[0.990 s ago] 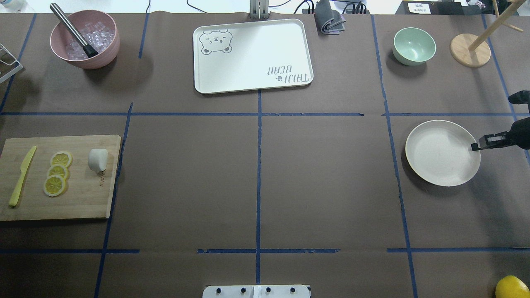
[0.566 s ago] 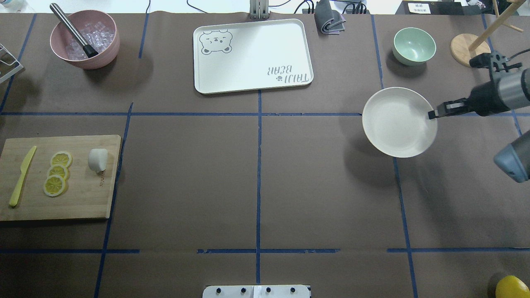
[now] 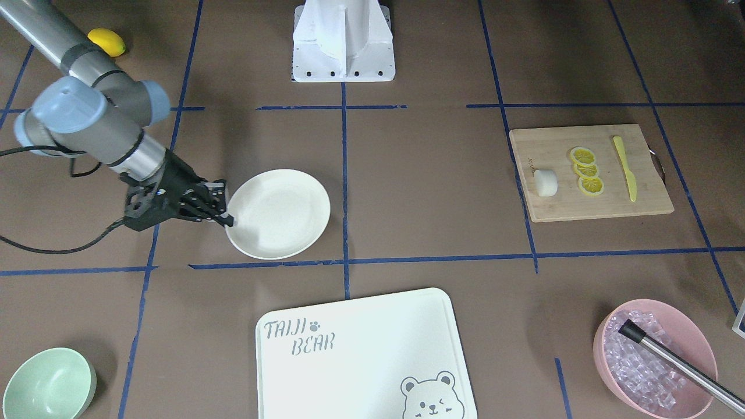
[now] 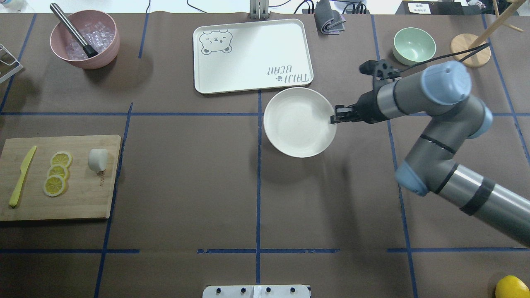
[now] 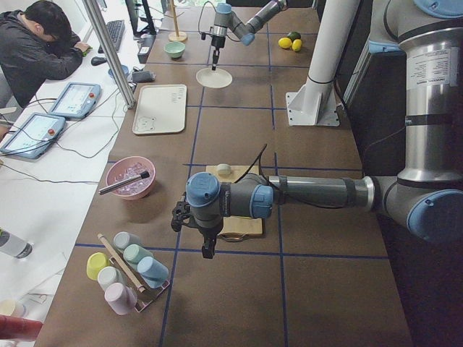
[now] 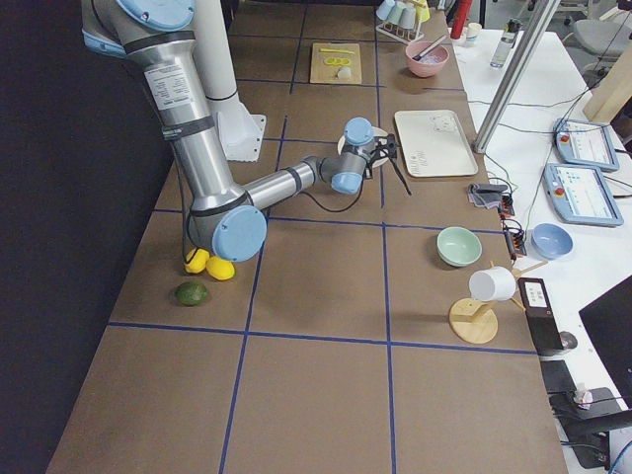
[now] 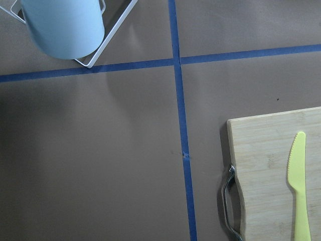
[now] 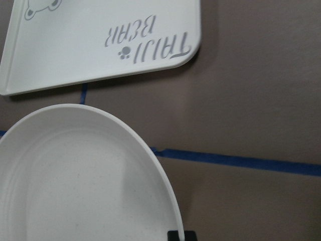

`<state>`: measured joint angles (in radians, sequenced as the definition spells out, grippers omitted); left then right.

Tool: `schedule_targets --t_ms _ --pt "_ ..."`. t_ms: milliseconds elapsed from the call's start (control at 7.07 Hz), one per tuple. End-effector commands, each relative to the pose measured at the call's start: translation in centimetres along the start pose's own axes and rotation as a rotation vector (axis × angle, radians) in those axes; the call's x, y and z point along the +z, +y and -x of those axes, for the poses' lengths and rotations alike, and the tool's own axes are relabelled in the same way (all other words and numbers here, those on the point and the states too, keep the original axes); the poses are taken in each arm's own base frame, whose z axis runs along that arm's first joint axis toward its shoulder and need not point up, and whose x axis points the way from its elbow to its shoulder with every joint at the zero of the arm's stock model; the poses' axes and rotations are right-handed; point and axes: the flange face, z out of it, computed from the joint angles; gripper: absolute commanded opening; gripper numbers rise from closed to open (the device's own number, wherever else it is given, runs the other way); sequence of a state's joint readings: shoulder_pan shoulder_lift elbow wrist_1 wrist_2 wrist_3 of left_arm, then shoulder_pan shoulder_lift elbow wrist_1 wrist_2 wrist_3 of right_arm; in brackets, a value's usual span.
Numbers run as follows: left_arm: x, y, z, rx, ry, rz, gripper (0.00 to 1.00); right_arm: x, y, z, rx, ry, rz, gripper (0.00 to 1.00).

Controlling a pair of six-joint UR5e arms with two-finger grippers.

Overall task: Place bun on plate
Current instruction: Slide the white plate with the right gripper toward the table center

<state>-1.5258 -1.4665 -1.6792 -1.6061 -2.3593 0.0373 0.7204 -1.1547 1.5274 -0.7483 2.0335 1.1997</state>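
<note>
The bun (image 4: 97,159) is a small white lump lying on the right part of a wooden cutting board (image 4: 83,198) at the table's left; it also shows in the front view as the bun (image 3: 545,182). My right gripper (image 4: 333,119) is shut on the right rim of the cream plate (image 4: 299,122), holding it a little above the table near the centre, just in front of the bear tray. The right wrist view shows the plate (image 8: 75,181) close below. My left gripper (image 5: 207,249) hangs beyond the board's left end, far from the bun; I cannot tell its state.
A white bear-printed tray (image 4: 252,56) lies at the back centre. A pink bowl (image 4: 85,39) of ice with a metal tool sits back left, a mint bowl (image 4: 414,45) back right. Lemon slices (image 4: 58,171) and a yellow knife (image 4: 22,176) share the board.
My right arm has carried the plate leftward, from the table's right side to near the centre line. The bun and board have not moved.
</note>
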Motion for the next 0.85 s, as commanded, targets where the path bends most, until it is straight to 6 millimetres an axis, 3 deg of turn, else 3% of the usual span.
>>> schedule_targets --t_ms 0,424,566,707 --pt "0.1 0.0 0.0 -0.001 0.000 0.001 1.00 5.1 4.7 7.0 0.009 0.033 0.002 0.00" --pt "0.1 0.0 0.0 -0.001 0.000 0.003 1.00 7.7 8.8 8.5 -0.018 0.041 0.027 0.02" --pt "0.1 0.0 0.0 -0.001 0.000 0.003 1.00 7.8 9.0 8.6 -0.018 0.041 0.030 0.26" --pt "0.1 0.0 0.0 -0.001 0.000 0.003 1.00 7.8 9.0 8.6 -0.018 0.041 0.030 0.98"
